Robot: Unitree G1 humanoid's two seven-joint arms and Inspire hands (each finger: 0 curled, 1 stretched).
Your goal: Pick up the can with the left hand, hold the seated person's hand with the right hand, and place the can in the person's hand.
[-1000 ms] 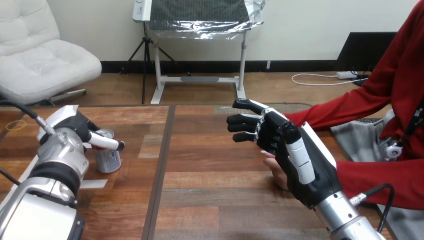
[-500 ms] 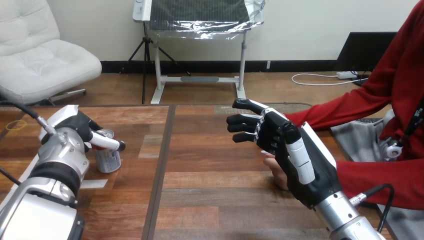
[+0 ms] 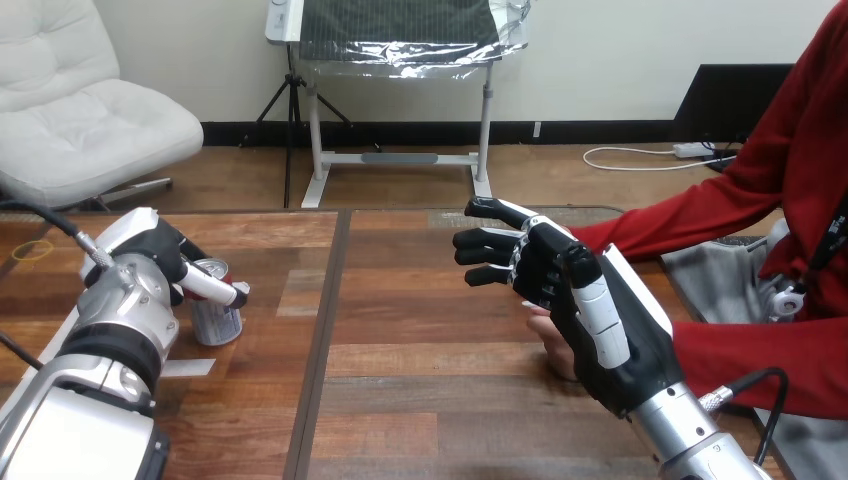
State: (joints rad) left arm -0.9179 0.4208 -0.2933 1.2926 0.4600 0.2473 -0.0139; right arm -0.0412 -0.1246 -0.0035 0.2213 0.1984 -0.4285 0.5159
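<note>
Head view of the wooden table (image 3: pixel 420 340), with one can, two robot hands and one hand of the seated person.

(a) The single can (image 3: pixel 219 322) is at the table's left side, just ahead of the left silver forearm (image 3: pixel 120 330). Its base is on or just above the wood, which of the two cannot be told, and the can is nearly upright.

(b) The left hand (image 3: pixel 155 248) is closed around the can. One white-shelled finger (image 3: pixel 210 285) crosses the can's front just below the rim, and the black palm sits against its left side.

(c) The right hand (image 3: pixel 560 275) is raised over the table's right half, well apart from the can. Its fingers (image 3: pixel 485 245) reach towards the view's left, loosely extended with a slight bend, and nothing lies between them. The hand is open.

(d) One hand of the person (image 3: pixel 548 336) shows, just below and behind the right hand and largely covered by it. None of the right hand's fingers can be seen wrapped round it. Whether the two touch cannot be told.

(e) Two red sleeves enter from the view's right, one (image 3: pixel 690 215) running behind the right hand and one (image 3: pixel 760 365) lower, beside the right forearm.

(f) Minor items on the table's left side are one pale strip (image 3: pixel 186 368) lying flat near the left forearm and one small yellow loop (image 3: pixel 32 250) near the left edge.
</note>
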